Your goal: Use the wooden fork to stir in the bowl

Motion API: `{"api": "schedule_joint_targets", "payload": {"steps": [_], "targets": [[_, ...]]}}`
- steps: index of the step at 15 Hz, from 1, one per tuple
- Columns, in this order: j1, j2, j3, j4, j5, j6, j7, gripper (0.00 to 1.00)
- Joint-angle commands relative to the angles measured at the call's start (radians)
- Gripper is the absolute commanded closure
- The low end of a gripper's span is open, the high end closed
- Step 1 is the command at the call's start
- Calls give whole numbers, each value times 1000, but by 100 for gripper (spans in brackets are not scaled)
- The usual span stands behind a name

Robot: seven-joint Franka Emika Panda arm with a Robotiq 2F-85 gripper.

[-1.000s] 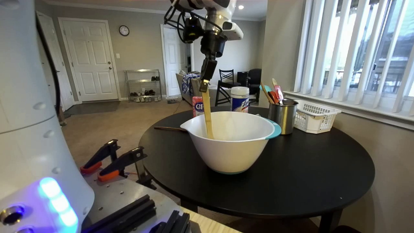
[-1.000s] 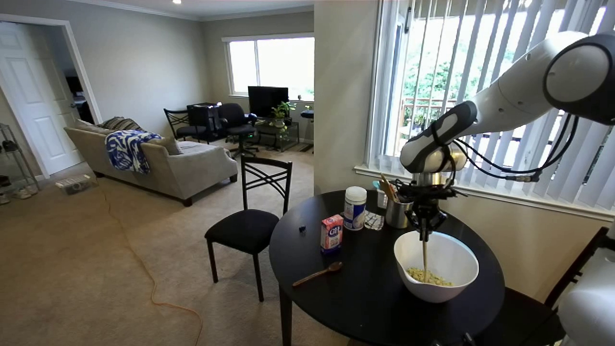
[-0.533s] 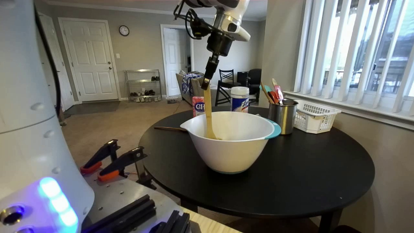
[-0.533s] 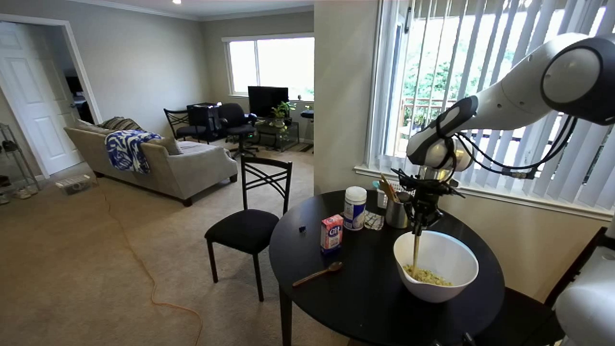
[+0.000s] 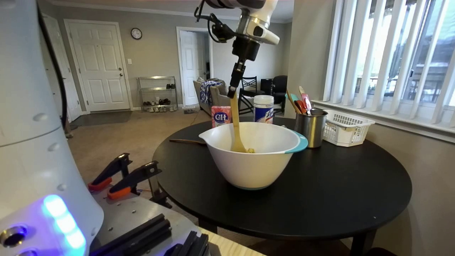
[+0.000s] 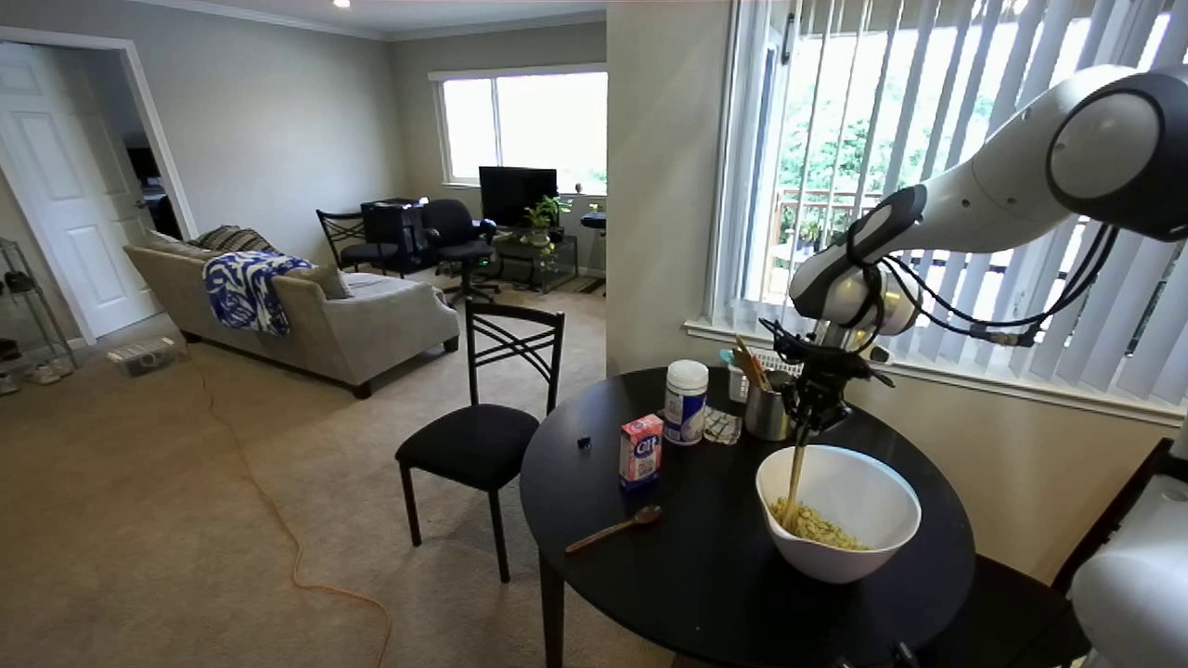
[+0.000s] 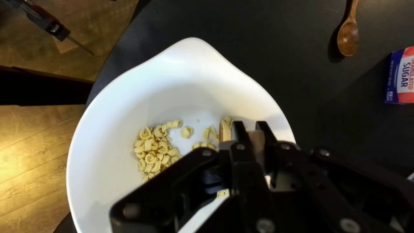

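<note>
The gripper (image 7: 250,125) is holding the wooden fork (image 5: 235,117) at a lean, fingers clamped on its handle, the tip sitting among curled pasta (image 7: 155,151) inside the bowl (image 7: 93,168). In the wrist view the gripper is blocking part of the bowl; in an exterior view the bowl (image 5: 245,172) is hiding most of the pasta. A metal cup (image 5: 311,128) is standing near the bowl, a white basket (image 5: 350,136) farther from it. In an exterior view, a wooden spoon (image 6: 613,531), a sugar box (image 6: 640,452) and a canister (image 6: 686,403) are resting left of the bowl.
</note>
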Motion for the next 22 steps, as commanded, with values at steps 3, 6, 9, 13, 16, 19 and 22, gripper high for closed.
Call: {"api": "schedule_joint_targets", "payload": {"steps": [3, 6, 9, 13, 16, 19, 22], "targets": [[8, -11, -2, -61, -40, 143, -13, 97], [14, -18, -9, -79, -94, 181, 9, 97], [23, -32, -23, -93, -215, 202, 67, 97], [29, -48, -40, -114, -377, 203, 135, 97], [42, -43, -47, -88, -523, 62, 210, 97], [54, -43, -27, -74, -579, -75, 213, 97], [55, -48, -9, -72, -574, -129, 126, 97]]}}
